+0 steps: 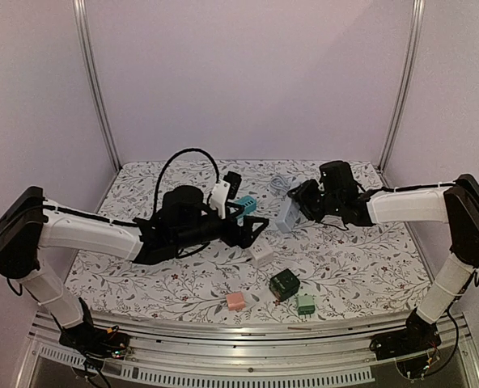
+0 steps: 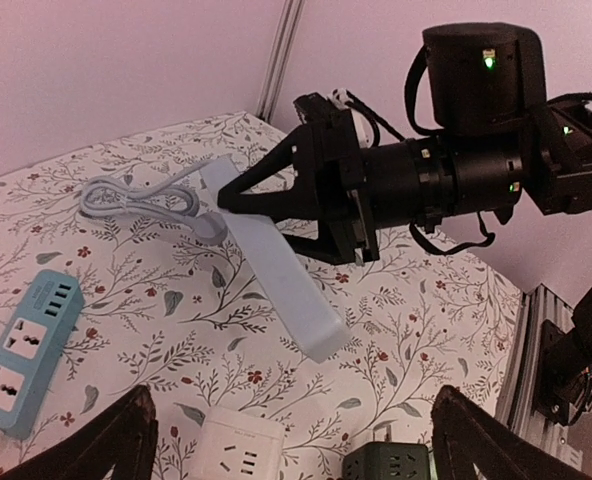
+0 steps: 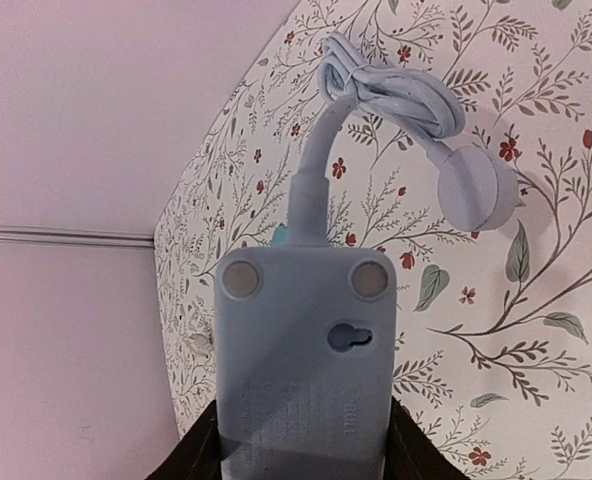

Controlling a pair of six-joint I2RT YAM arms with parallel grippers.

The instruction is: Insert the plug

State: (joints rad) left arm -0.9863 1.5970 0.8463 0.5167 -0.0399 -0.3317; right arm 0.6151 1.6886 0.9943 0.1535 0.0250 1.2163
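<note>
Right jaws gripping power strip (image 3: 301, 370), arm (image 1: 405, 204) stretched inward; left jaws spread

White tabletop (image 1: 369, 267) printed with grey vines and red flowers; pale blue power strip (image 1: 286, 215); teal socket block (image 1: 243, 204) at its nine o'clock

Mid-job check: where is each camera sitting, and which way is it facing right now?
Top external: above and behind the bases, looking down on the table; both arms show.
Left wrist: on the left arm, facing across at the right gripper clamping the pale power strip; own fingertips at bottom corners.
Right wrist: looks along that strip's back toward its coiled cord; own fingers flank it.
Shared: all three show the strip.
</note>
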